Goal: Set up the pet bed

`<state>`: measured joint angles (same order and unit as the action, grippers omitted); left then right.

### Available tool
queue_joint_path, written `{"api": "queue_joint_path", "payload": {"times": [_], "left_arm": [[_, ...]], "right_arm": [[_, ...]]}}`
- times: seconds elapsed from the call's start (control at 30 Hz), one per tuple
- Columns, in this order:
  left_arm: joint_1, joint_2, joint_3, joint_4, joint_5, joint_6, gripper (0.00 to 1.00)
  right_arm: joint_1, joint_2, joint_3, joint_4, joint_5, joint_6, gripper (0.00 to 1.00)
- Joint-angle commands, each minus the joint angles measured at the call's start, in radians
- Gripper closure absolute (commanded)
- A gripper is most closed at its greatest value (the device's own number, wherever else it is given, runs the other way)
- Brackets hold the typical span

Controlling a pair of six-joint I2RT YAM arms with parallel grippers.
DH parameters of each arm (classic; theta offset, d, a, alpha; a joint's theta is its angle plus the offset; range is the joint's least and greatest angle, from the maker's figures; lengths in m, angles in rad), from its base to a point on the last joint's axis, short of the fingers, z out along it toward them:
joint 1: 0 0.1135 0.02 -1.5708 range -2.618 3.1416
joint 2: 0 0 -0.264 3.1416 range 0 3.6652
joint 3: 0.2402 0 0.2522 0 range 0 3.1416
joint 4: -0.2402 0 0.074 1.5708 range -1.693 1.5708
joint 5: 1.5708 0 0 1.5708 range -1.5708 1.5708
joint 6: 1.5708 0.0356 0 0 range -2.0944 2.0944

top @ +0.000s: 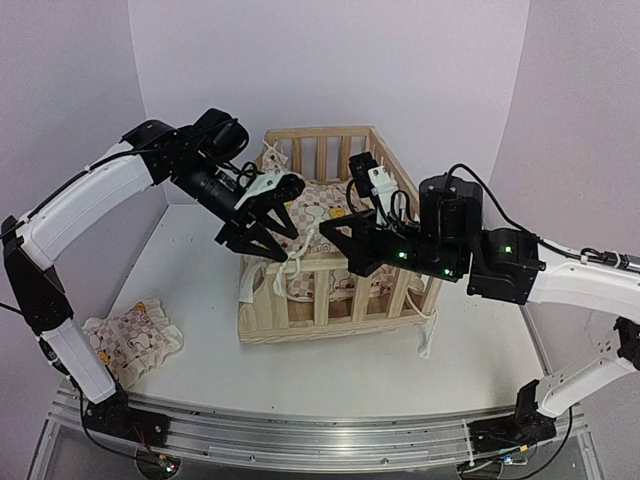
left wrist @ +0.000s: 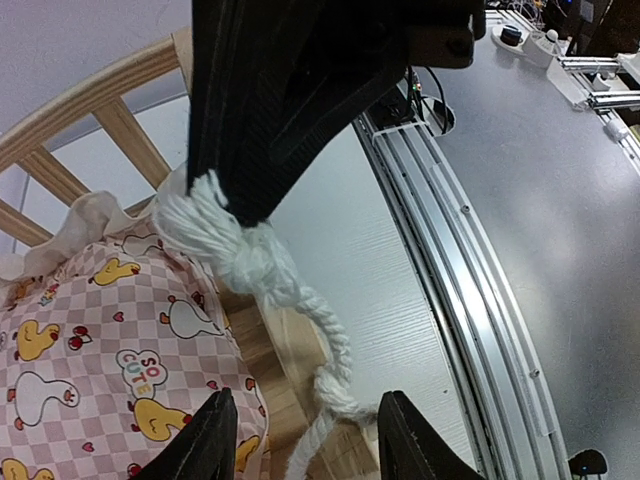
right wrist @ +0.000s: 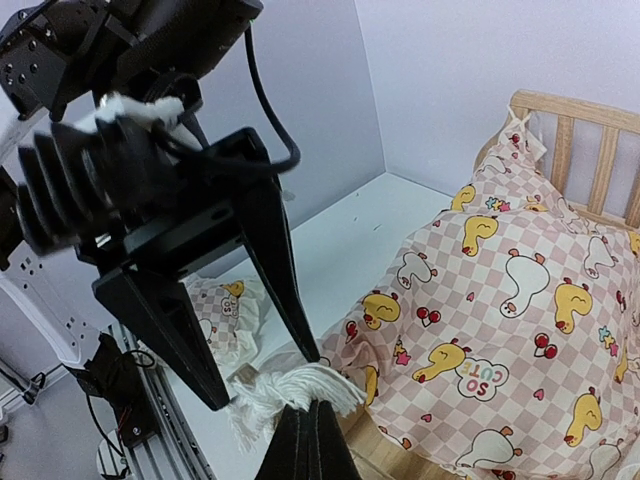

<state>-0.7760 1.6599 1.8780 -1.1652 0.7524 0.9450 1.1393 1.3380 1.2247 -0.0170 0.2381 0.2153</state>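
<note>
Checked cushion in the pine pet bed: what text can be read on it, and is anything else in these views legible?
"SO CUTE": printed on the pink-white checked cushion with yellow ducks.
Small matching checked pillow on the table: lettering too blurred to read.
Nothing else legible.

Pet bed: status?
Right gripper shut on tie string. Left gripper open, straddling it. Cushion lies in frame. Small pillow on table, clear of frame.
</note>
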Motion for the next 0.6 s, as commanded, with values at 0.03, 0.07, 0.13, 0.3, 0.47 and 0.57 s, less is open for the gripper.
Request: {"api": "queue_joint_path", "payload": {"times": [0.03, 0.07, 0.13, 0.3, 0.47, 0.57], "left_arm": [[-0.034, -0.044, -0.073, 0.071, -0.076, -0.059, 0.53], [-0.036, -0.047, -0.080, 0.080, -0.084, -0.057, 0.55], [-0.037, -0.045, -0.086, 0.080, -0.090, -0.047, 0.61], [-0.037, -0.050, -0.074, 0.076, -0.059, -0.037, 0.93], [-0.037, -0.060, -0.045, 0.071, -0.019, -0.046, 0.97], [-0.037, -0.063, -0.042, 0.056, 0.027, -0.044, 0.91]], "right_arm": [[-0.001, -0.019, 0.010, 0.023, -0.006, 0.002, 1.00], [-0.002, -0.022, 0.011, 0.022, -0.004, -0.001, 1.00], [-0.002, -0.028, 0.011, 0.023, 0.001, -0.007, 1.00], [-0.002, -0.034, 0.007, 0.022, 0.006, -0.009, 1.00], [-0.002, -0.037, -0.005, 0.022, 0.009, -0.001, 1.00], [-0.002, -0.033, -0.005, 0.022, 0.007, 0.001, 1.00]]}}
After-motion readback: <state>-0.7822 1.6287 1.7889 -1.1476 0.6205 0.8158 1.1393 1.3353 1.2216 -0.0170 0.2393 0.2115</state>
